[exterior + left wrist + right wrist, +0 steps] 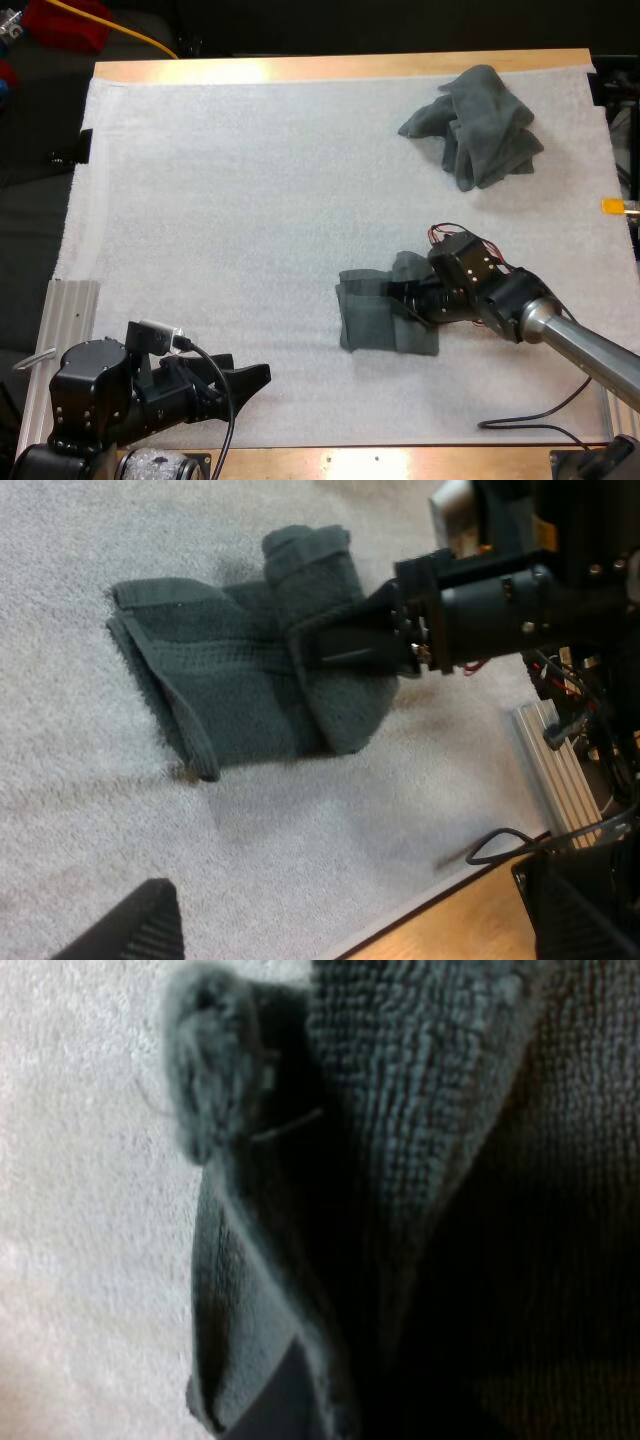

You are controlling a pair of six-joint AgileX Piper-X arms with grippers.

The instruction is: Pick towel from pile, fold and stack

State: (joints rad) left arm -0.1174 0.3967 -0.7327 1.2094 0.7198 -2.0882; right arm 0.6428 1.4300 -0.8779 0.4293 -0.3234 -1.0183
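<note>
- One risk stood out. The right end effector point(410, 298) was clamped on a thick, rolled flap of the part-folded towel point(372, 320). In my judgement, a pull on so bulky a bunch could drag the whole towel across the white mat point(220, 200) instead of laying the flap flat.
- Second risk: the lower layers lay loose with nothing pinning them, so the fold could skew or spring open once the flap was let go.
- Third risk: the left wrist view showed the flap bunched around a finger of the right end effector, so the cloth might snag as the finger drew out and pull the fold apart.
- The right arm reached in from the right edge of the high view, low over the bench point(330, 68). Its wrist pointed toward the left of the frame, and its fingers were buried in the towel's right side.
- The left arm sat drawn back at the lower left of the frame. The left end effector point(240, 376) had its fingers apart, held nothing, and stayed well clear of the towel while pointing toward it.
- The part-folded towel lay on the mat at lower centre-right of the high view. The crumpled towel point(480, 125) lay at upper right, well apart from both arms.
</note>
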